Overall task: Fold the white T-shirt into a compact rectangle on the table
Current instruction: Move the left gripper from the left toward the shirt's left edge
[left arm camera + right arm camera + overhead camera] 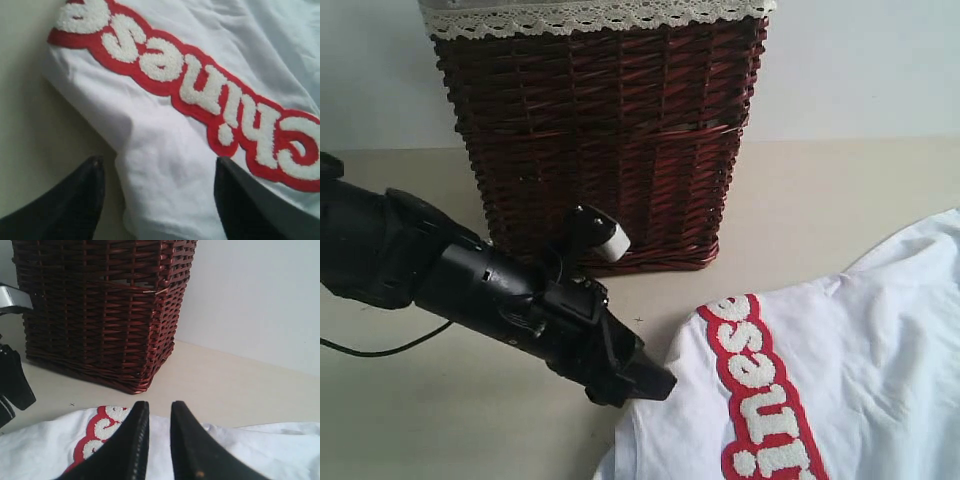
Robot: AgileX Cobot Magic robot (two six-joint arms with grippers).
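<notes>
- where's the t-shirt?

- the white t-shirt (860,380) lies on the surface (820,200), in front of the wicker basket (610,140) and off to its right, not touching it. the strip of red-edged letters runs along the side nearest my left arm.

- and your fingers?

- my left fingers (655,383) are spread wide, low at that lettered side. one stands over bare surface and the other over cloth, and they grip nothing. my right fingers (145,412) are nearly together, with only a thin gap, above the shirt's far side. i cannot tell whether any cloth is caught between them.

- how far along are you?

- not far, i judge. the side by the letters looks rounded, as if turned under, so one fold may be in. the cloth is wrinkled and spreads wide, running out of view, so it is no compact rectangle yet.

- what's left?

- probably bringing the far parts in, then folding the length down and flattening it.
</notes>
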